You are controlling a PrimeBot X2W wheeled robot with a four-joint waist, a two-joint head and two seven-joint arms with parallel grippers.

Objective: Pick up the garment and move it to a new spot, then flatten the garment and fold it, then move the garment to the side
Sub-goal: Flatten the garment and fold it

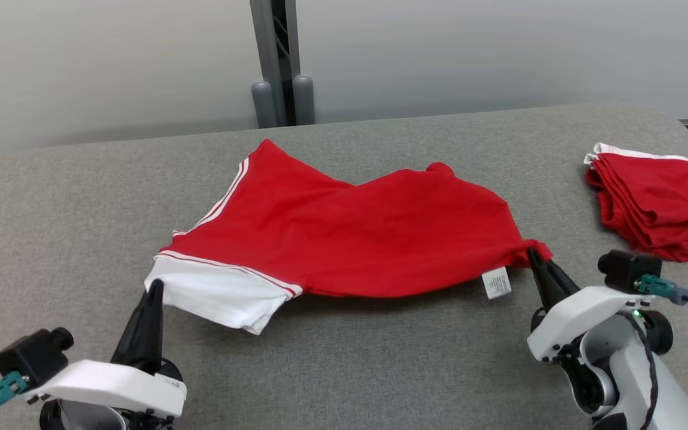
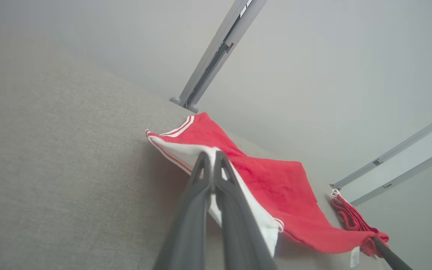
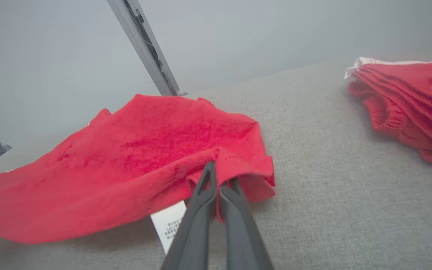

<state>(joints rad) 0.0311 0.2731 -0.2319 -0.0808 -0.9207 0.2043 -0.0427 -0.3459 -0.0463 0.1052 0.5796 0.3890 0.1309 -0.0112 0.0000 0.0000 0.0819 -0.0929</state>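
The red garment (image 1: 350, 233) is held stretched over the middle of the worktop (image 1: 69, 227), its near edge lifted. Its white corner is clenched in the left tool (image 1: 156, 288), and its red corner beside the label (image 1: 496, 282) in the right tool (image 1: 536, 257). Both corners are best lowered together under even tension, clear of the folded stack (image 1: 654, 203).

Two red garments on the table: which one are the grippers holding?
The spread-out garment in the middle: the left gripper pinches its white end, the right gripper its red corner. The folded pile on the right lies apart, untouched.
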